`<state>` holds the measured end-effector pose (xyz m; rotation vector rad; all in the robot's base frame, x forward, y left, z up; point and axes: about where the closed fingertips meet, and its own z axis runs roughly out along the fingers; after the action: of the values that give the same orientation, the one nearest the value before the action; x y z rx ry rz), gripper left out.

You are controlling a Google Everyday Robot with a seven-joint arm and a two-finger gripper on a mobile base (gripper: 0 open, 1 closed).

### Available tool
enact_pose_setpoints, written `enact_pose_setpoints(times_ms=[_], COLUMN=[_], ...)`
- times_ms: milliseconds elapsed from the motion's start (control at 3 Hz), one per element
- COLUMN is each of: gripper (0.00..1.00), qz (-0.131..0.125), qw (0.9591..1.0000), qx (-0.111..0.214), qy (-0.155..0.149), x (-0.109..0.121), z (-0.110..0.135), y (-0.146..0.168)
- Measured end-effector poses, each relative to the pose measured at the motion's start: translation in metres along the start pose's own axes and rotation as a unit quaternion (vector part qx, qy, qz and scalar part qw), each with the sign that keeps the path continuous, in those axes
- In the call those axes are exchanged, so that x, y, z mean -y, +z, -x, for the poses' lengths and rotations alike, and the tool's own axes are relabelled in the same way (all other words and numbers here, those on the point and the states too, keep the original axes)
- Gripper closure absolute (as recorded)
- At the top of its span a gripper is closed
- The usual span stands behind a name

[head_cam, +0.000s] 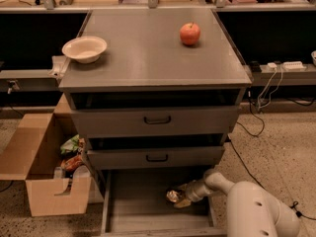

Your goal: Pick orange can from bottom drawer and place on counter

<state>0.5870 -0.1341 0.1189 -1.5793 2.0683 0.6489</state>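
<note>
The pale claw point(183, 198) reaches into the grey metal bottom drawer point(133, 206) for the shiny orange can point(173, 196) at its tip, though I cannot tell its grip.

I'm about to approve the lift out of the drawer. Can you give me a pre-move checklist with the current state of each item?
1. Bottom drawer pulled open: ok.
2. Claw down inside the drawer, right at the orange can: ok.
3. Firm grip on the can: cannot tell.
4. Clearance under the drawer above for the lift: cannot tell.
5. Bare patch on the counter between the bowl and the apple: ok.
</note>
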Motion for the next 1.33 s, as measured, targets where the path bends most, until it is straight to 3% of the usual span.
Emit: enact_pose_setpoints(times_ms=[333,667,1000,1333], gripper=[0.65,0.88,1.0,1.0], qz=[-0.037,-0.052,-0.061,-0.061], qw=[0.9965,0.9842,0.9688,0.9688], qx=[0.056,0.126,0.18,0.18], qy=[-0.049,-0.113,-0.159,-0.159], x=[0.004,-0.023,-0.067,-0.067], z=[0.025,0.068,0.107,0.107], y=[-0.031,-0.086,-0.167,-0.166])
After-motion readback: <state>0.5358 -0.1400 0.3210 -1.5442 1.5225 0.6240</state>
